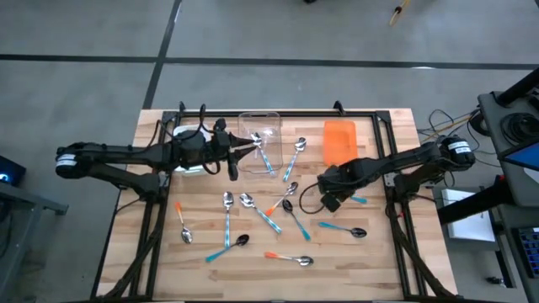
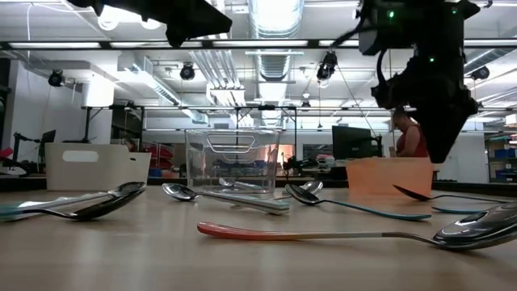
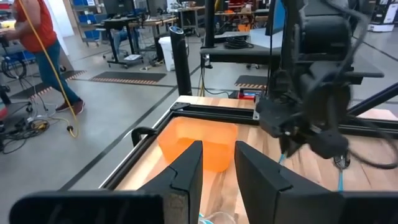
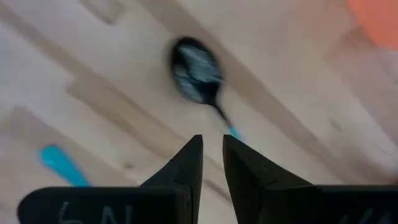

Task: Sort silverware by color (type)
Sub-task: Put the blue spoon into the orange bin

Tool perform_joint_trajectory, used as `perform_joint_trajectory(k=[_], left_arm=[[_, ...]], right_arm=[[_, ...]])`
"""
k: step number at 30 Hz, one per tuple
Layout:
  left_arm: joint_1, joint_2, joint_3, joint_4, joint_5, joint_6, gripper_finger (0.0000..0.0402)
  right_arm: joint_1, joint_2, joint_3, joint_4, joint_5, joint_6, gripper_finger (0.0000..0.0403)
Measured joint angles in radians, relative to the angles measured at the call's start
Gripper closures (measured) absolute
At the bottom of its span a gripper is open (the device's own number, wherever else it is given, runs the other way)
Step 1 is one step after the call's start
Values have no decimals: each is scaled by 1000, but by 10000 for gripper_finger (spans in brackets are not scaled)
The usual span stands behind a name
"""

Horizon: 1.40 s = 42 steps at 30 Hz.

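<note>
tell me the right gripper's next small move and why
Probably ease the right gripper forward and down toward the dark spoon. It hovers above the table, its jaws a little apart and empty, and that spoon's blue handle ends just ahead of them. The left gripper waits by the clear bin.

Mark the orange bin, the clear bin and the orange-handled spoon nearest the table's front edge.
orange bin [image 1: 340, 140], high view, middle of its floor.
clear bin [image 1: 271, 120], high view, far rim.
orange-handled spoon [image 1: 289, 257], high view, mid-handle.
</note>
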Motion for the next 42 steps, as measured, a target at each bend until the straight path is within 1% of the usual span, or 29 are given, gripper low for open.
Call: perform_joint_trajectory(k=[2, 5, 11, 13, 16, 18, 20, 24, 28, 33, 42], left_arm=[[0, -2, 0, 0, 0, 0, 326], [0, -5, 3, 0, 0, 10, 326], [0, -39, 3, 0, 0, 62, 326], [0, -51, 3, 0, 0, 67, 326], [0, -68, 1, -7, 0, 70, 326], [0, -75, 1, -21, 0, 94, 326], [0, -81, -1, -38, 0, 127, 326], [0, -93, -3, -65, 0, 142, 326], [-3, -101, -22, -87, 0, 151, 326], [-3, -125, -36, -95, 0, 172, 326], [-3, -198, -65, -110, 0, 187, 326]], right_arm=[[-20, 0, 0, -14, 2, -32, 349], [-36, 0, 0, -10, 10, -137, 349], [-22, 0, 0, -9, 9, -319, 345], [-22, 0, 0, -9, 7, -348, 331], [-24, 0, 0, -9, 10, -361, 301], [-22, 0, 0, -8, 14, -435, 278], [-4, 5, 0, -5, 42, -530, 257], [25, 6, -26, 22, 44, -633, 234], [28, 6, -80, 52, 46, -653, 233], [28, 6, -148, 86, 45, -624, 236], [28, 2, -246, 258, 35, -628, 237]])
